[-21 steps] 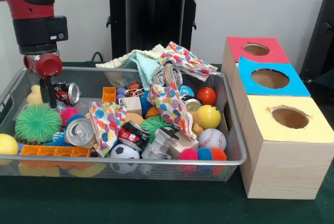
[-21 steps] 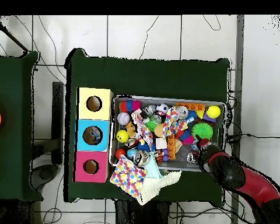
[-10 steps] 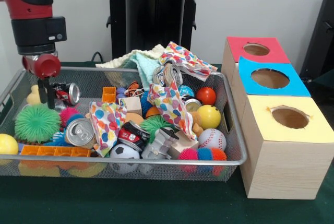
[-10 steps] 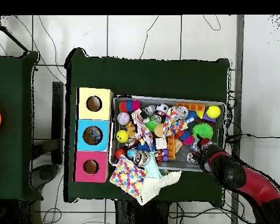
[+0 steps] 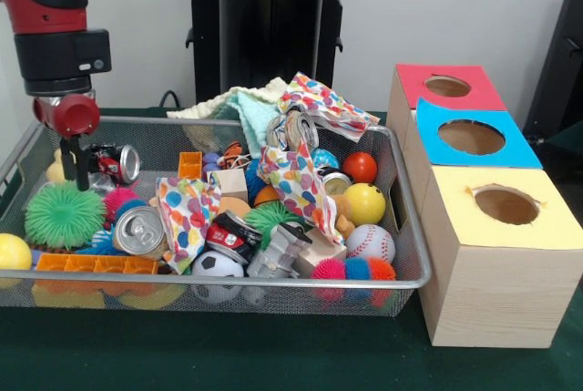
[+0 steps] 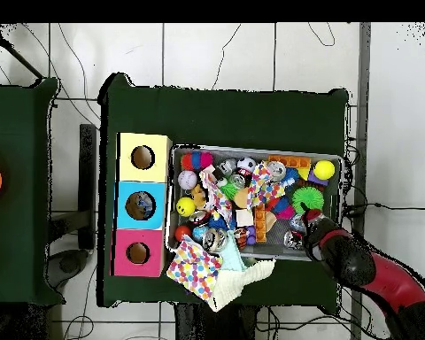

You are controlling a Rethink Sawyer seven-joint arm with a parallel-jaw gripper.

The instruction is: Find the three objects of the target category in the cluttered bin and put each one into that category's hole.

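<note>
- Red and black arm hangs over the far left corner of the wire basket (image 5: 401, 227), its hand (image 5: 76, 165) just beside a crushed can (image 5: 116, 162); the hand grips nothing.
- A second can (image 5: 138, 230) lies near the front, beside a green spiky ball (image 5: 64, 215).
- Three boxes stand right of the basket on the green tabletop (image 5: 228, 354): yellow box (image 5: 501, 254) nearest, blue box (image 5: 474, 140), red box (image 5: 444, 90) farthest.
</note>
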